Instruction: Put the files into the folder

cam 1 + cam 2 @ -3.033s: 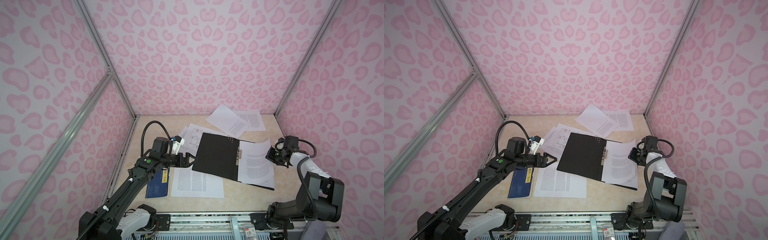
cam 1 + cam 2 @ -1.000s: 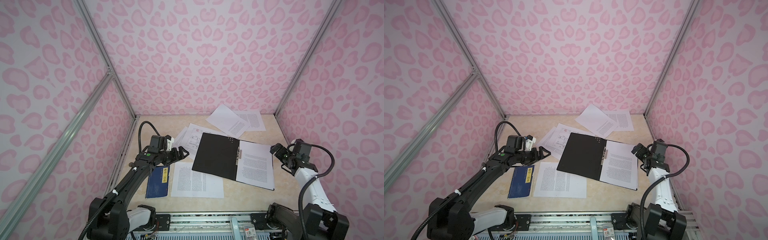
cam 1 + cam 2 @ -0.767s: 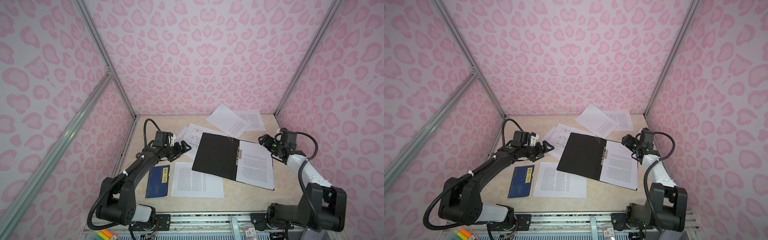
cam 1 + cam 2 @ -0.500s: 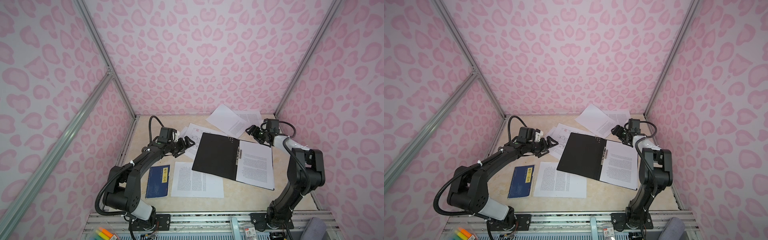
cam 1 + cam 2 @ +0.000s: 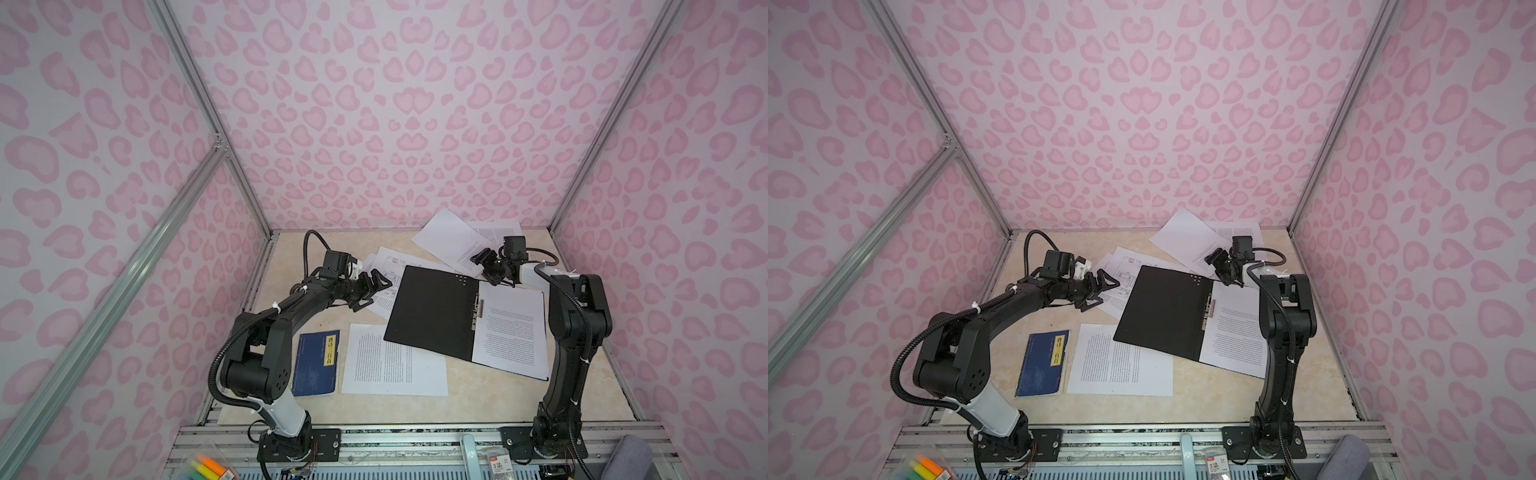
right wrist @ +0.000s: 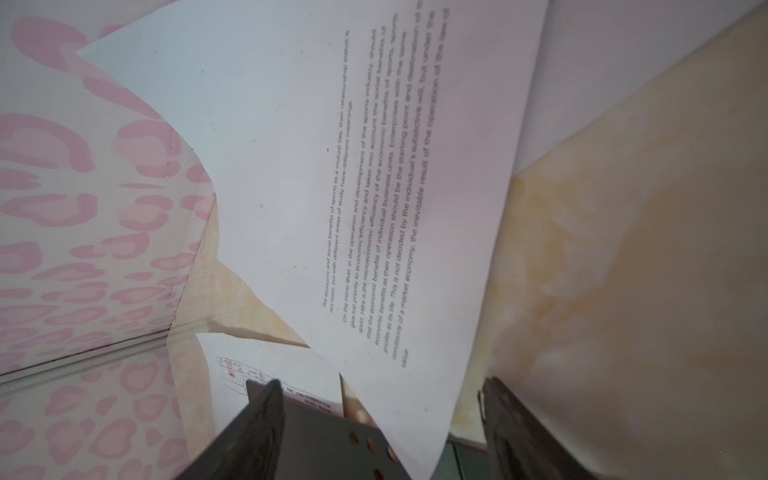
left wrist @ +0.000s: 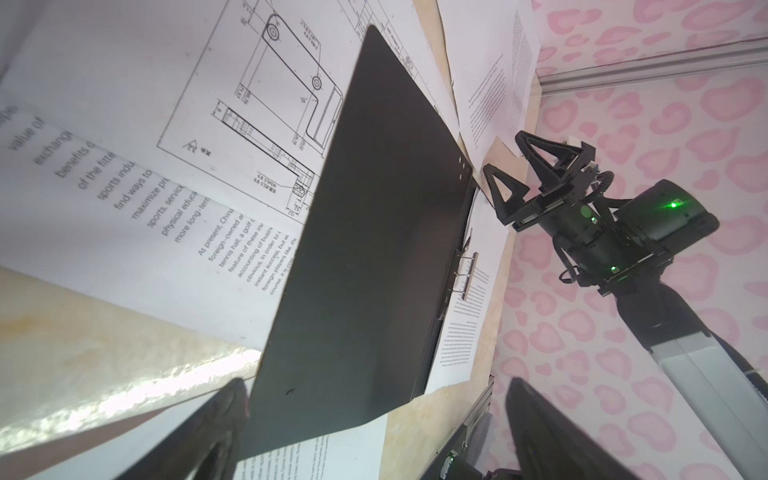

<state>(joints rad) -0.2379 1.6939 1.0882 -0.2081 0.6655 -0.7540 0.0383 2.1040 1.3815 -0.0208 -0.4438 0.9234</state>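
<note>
The folder [image 5: 432, 311] lies open in both top views, black inside up, with one printed sheet [image 5: 511, 332] on its right half. More files lie loose: one [image 5: 390, 361] at the front, a drawings sheet [image 5: 388, 264] at the folder's left, and two [image 5: 453, 241] at the back. My left gripper [image 5: 380, 286] hangs open over the drawings sheet [image 7: 249, 104], beside the folder's left edge [image 7: 374, 228]. My right gripper [image 5: 484, 266] is open at the folder's far corner. A back sheet's corner [image 6: 374, 187] lies between its fingers, untouched.
A dark blue book [image 5: 316, 363] with a yellow label lies at the front left beside the left arm's base. Pink patterned walls close in the back and both sides. A metal rail [image 5: 415, 440] runs along the front, with a box of markers [image 5: 208, 467] below it.
My right arm has swung from the folder's right side to its far corner, over the back sheet, and its jaws have opened wide. My left gripper has moved back towards the drawings sheet.
</note>
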